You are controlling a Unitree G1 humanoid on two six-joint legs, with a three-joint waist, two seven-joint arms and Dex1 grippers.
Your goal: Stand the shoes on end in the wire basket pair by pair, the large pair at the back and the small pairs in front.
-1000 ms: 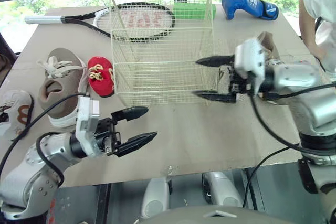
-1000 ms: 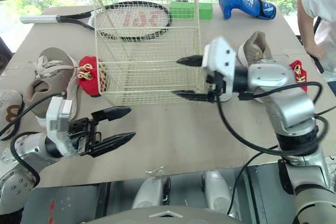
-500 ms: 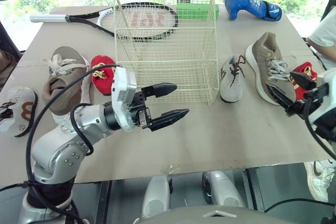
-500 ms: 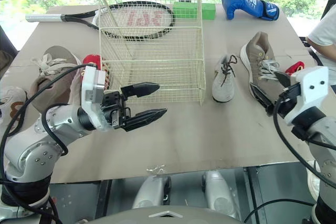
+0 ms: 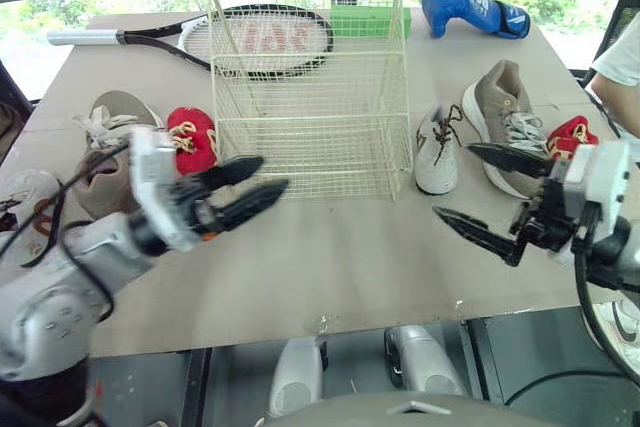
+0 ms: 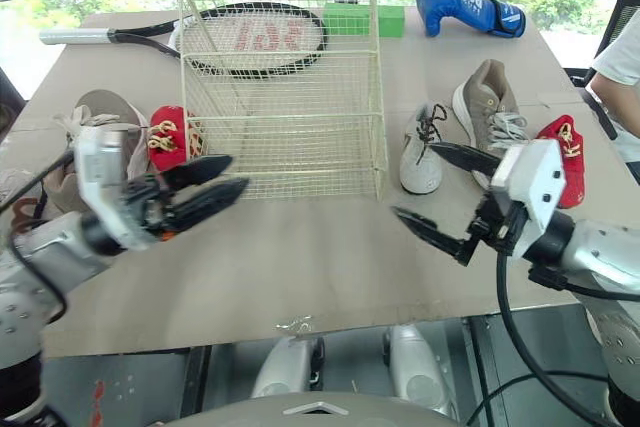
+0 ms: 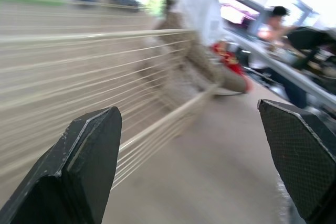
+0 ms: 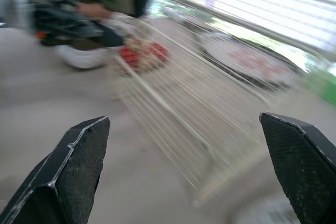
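— What do the arms look like?
— Rounded silver-grey shells, each with black cables looping loose behind its hand.
— And the left hand (image 5: 274, 171)?
— Two long black fingers tapering to points. At their roots sits a black mount with a small orange mark, and behind that a white boxy housing.
— The right hand (image 5: 453, 180)?
— Same build: a white block, then black pointed fingers (image 8: 79, 171). Seen close, they are faceted, with a fine woven texture.
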